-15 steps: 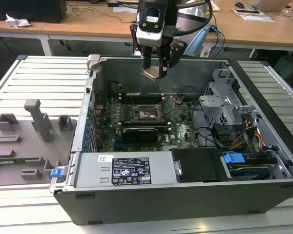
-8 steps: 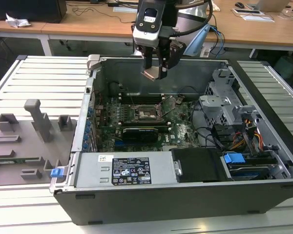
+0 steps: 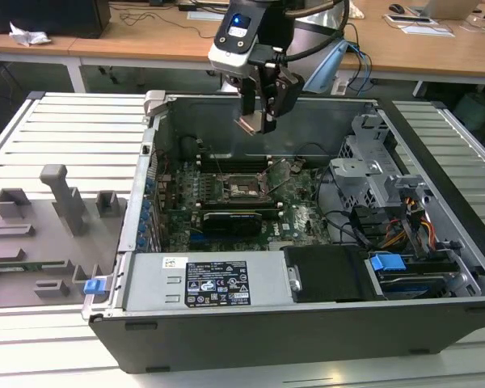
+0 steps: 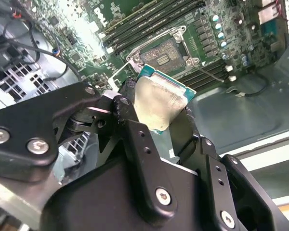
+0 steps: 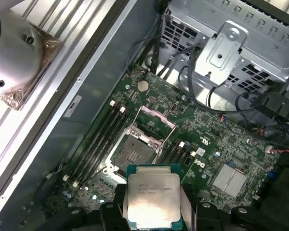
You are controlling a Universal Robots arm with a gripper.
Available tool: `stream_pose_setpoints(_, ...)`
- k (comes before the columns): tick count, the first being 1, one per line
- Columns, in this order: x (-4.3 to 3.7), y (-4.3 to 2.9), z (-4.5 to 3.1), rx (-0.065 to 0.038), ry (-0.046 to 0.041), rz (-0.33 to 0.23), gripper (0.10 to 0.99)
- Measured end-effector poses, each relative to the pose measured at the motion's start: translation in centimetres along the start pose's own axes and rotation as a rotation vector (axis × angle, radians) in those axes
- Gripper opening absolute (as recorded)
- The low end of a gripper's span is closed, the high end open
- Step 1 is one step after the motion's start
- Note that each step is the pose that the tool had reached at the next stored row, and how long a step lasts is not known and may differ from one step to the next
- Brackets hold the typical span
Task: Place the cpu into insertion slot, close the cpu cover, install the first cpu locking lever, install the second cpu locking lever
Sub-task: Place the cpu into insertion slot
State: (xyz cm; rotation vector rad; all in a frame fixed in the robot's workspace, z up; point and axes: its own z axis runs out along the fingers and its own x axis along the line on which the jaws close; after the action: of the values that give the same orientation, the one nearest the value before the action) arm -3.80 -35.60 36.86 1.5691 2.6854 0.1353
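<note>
- Gripper (image 3: 257,121) pinches the cpu (image 5: 153,198) by two opposite edges, one black finger on each side. The chip's silver top faces the first wrist view.
- The cpu hangs in the air over the open computer case (image 3: 307,323), well clear of the green motherboard (image 3: 307,217).
- The insertion slot (image 5: 133,151) lies uncovered below the chip, dark inside a silver rim, with long black memory slots (image 5: 98,139) on either side.
- The cpu cover (image 5: 156,117) is swung open at the slot's edge.
- A grey fixture plate (image 3: 32,242) lies outside the case, on the exterior view's left.
</note>
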Motion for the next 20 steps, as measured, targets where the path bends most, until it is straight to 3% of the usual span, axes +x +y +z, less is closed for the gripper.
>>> stream_pose_setpoints(3, 0.00, -0.02, 0.17, -0.002, -0.0071, 0.080, 0.529)
stream_pose_setpoints(6, 0.00, -0.03, 0.30, -0.002, -0.0102, 0.114, 0.529)
stream_pose_setpoints(15, -0.02, -0.12, 1.23, -0.002, -0.0125, 0.132, 0.529)
stream_pose_setpoints(20, -0.02, -0.13, 1.35, -0.003, -0.0147, 0.155, 0.529)
